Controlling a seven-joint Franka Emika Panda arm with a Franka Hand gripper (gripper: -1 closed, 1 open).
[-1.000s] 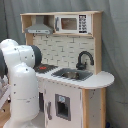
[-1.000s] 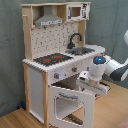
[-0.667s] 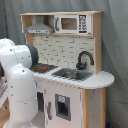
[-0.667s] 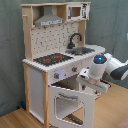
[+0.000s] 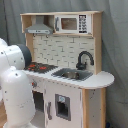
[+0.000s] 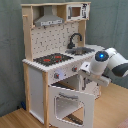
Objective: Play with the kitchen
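The kitchen (image 5: pixel 65 65) fills both exterior views' centre. In the second exterior view its oven door (image 6: pixel 70 102) hangs open. The arm (image 6: pixel 107 65) reaches from the frame's right toward the knobs; whether the tool is apart or together cannot be told.

In the first exterior view the white arm (image 5: pixel 17 87) fills the 8 o'clock part, its rounded links stacked upright. In the second exterior view the arm's forearm (image 6: pixel 114 62) enters from 3 o'clock, wrist angled toward 9 o'clock; the end effector's state cannot be made out
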